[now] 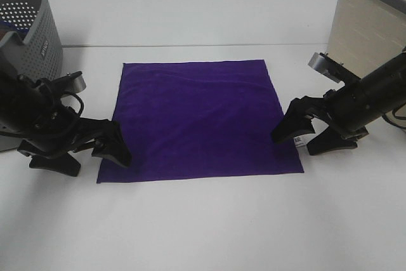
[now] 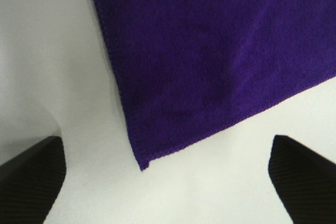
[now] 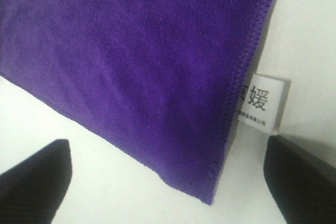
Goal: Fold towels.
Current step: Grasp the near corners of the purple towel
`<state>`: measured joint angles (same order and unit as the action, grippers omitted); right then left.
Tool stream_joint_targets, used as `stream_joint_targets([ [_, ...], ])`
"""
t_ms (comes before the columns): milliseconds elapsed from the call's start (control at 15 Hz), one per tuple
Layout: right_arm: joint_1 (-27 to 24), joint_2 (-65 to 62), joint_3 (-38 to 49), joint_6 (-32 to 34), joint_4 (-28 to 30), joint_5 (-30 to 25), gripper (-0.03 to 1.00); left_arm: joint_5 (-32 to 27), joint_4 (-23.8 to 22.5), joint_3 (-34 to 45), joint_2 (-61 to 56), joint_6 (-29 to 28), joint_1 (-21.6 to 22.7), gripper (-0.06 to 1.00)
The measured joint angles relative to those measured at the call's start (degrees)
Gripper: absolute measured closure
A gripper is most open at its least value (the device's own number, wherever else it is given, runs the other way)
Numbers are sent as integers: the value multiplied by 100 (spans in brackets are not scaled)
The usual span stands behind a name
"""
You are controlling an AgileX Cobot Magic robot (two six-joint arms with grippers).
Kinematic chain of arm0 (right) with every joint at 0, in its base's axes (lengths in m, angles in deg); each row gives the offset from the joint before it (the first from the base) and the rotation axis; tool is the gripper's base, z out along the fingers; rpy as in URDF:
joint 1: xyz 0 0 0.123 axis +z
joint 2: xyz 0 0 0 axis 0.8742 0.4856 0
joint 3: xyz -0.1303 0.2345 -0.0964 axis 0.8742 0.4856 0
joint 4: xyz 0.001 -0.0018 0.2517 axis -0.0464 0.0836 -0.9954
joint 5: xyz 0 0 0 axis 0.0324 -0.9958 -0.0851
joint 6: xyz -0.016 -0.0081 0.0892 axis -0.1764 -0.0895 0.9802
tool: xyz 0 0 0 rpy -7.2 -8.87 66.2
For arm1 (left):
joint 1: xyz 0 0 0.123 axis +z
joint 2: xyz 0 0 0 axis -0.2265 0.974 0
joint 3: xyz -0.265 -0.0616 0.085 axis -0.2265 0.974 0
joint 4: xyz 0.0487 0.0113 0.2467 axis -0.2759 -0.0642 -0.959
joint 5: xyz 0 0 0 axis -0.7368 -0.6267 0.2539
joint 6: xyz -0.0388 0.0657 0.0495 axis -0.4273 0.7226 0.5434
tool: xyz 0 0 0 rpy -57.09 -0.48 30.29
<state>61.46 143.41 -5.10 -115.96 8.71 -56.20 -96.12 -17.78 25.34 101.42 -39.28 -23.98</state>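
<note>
One white worktop carried two baskets, a grey basket far left and a beige basket far right. One purple towel lay flat at the middle. Two claws, the left claw and the right claw, stood open, each straddling a near corner. One white tag hung from the towel's right edge.

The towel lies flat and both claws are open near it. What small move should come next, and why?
Probably lower both claws and close them on the near corners. The towel lies flat, unfolded; the left claw stands open over its near-left corner, the right claw over the near-right corner; neither holds cloth.
</note>
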Motion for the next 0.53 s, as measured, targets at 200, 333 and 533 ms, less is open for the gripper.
stream_joint_targets([
  [200, 0, 0, 0, 69, 92, -17, 0, 57, 46, 0, 0, 0, 0, -4],
  [333, 0, -11, 0, 476, 378, -63, 1, 92, 46, 0, 0, 0, 0, -4],
  [533, 34, -11, -40, 796, 481, -40, 2, 138, 52, -17, 29, 0, -52, -2],
])
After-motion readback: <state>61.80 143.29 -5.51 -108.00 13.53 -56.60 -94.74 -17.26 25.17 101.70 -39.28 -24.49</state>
